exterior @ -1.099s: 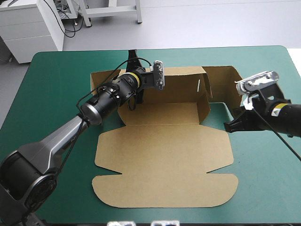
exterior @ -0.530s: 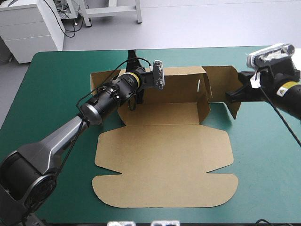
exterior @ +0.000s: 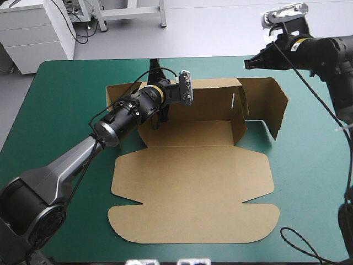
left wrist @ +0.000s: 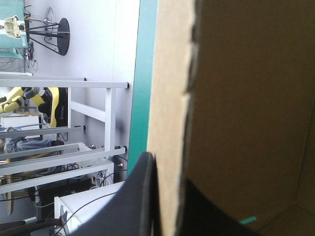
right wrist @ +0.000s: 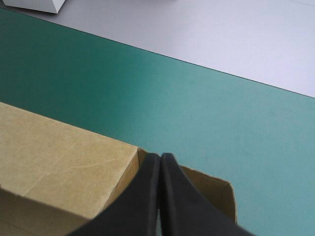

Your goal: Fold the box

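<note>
The box (exterior: 193, 187) is lying in the middle of the worktop (exterior: 60, 116), w/ the teal-green cover showing all round it. The lid (exterior: 193, 215) is lying flat & reaching toward the near edge. The back wall (exterior: 212, 102) is standing up along the far side. A side flap (exterior: 276, 107) at the right end is standing up too & bending toward the near side.

The left end effector (left wrist: 166, 172) is grasping the back wall near its left end. One black finger is sitting behind the board & the other in front, w/ the board's top edge squeezed btw them. The left arm is coming across the worktop from the near left & is covering part of the box's left end.

The right end effector (right wrist: 160, 158) is clenched w/ nothing in it, both black fingers meeting in one point. It is hanging over the far right corner of the box, above the back wall's right end, & it is not touching the board as far as the pics are showing
</note>
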Robot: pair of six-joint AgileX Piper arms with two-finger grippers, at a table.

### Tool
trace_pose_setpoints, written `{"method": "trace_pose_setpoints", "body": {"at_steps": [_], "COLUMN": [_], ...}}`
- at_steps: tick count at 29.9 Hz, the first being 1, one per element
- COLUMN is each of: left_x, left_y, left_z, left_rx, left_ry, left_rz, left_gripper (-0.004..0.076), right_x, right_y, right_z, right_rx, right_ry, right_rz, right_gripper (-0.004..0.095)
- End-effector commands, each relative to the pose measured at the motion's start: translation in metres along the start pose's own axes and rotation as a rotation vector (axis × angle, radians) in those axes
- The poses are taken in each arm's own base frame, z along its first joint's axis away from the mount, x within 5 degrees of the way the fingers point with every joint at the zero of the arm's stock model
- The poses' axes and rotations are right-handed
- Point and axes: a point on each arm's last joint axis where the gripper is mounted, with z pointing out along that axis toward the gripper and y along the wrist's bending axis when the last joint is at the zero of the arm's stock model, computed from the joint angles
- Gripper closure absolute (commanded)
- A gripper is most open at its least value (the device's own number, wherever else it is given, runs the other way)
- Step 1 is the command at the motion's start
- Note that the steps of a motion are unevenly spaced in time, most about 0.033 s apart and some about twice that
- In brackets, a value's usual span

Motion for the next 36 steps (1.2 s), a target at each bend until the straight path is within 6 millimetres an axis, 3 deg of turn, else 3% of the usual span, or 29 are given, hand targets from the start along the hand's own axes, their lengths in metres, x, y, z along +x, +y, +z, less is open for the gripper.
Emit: {"method": "trace_pose_setpoints", "body": {"at_steps": [1,14,27,36], "left_x": [-0.002,-0.002,0.000,0.002], "left_y": [0.009,0.009,0.007,0.002], "left_z": [-0.019,-0.019,-0.019,-0.013], "left_rx": [0.007,0.008,0.022,0.050], "left_ry": [-0.021,-0.022,-0.004,0.022], "left_rz": [-0.104,-0.106,-0.106,-0.103], "left_gripper": [0.0731,0.0731,0.0731,0.0731], "right_x": [-0.019,-0.015,-0.011,0.007], "right_y": [-0.005,-0.021,-0.023,-0.021], "right_z": [0.000,0.064,0.072,0.075], "right_rx": [0.019,0.103,0.108,0.084], "right_ry": [-0.091,0.040,0.063,0.237], "right_rz": [0.022,0.018,0.018,0.024], "right_gripper": [0.0927,0.0927,0.0927,0.0927]}}
